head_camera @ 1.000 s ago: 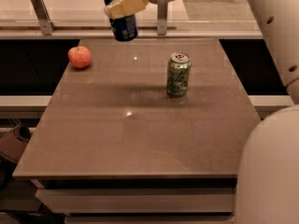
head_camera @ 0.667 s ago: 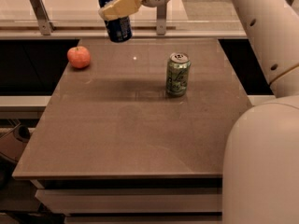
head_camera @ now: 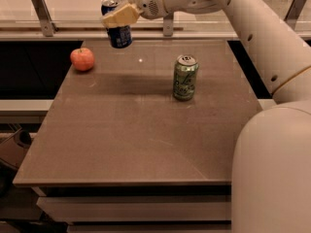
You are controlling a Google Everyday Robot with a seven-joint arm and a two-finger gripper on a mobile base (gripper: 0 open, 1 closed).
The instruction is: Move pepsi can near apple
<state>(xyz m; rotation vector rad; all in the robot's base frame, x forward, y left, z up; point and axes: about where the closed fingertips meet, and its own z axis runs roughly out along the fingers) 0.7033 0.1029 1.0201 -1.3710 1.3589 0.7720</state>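
The claw is clamped on the pepsi can and holds it tilted in the air above the far edge of the counter. Compared with a second ago, the can has shifted a little leftward and slightly lower, closing on the apple, which sits unmoved near the counter's far-left corner. The can is still apart from it, up and to its right. The green can stands upright where it was, right of centre.
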